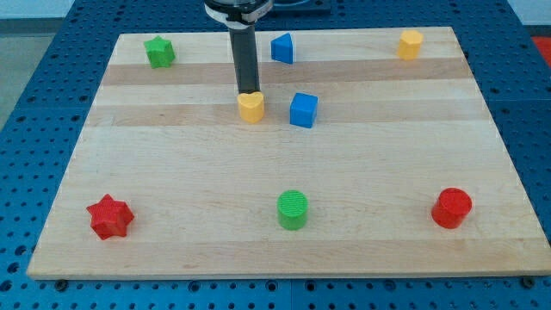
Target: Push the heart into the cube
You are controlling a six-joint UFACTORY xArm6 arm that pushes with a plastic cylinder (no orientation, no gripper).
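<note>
Near the table's (172, 172) upper middle, the yellow heart (250, 108) sits just beside the blue cube (303, 109), at its 9 o'clock, with a small gap between them. The rod's tip (249, 91) touches the heart at its 12 o'clock edge. The arm has no hand, so no open or closed state applies.

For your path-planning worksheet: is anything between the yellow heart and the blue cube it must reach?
Nothing visible. The heart sits just to the view's left of the cube, with bare board between them. My tip is at the heart's upper edge.
</note>
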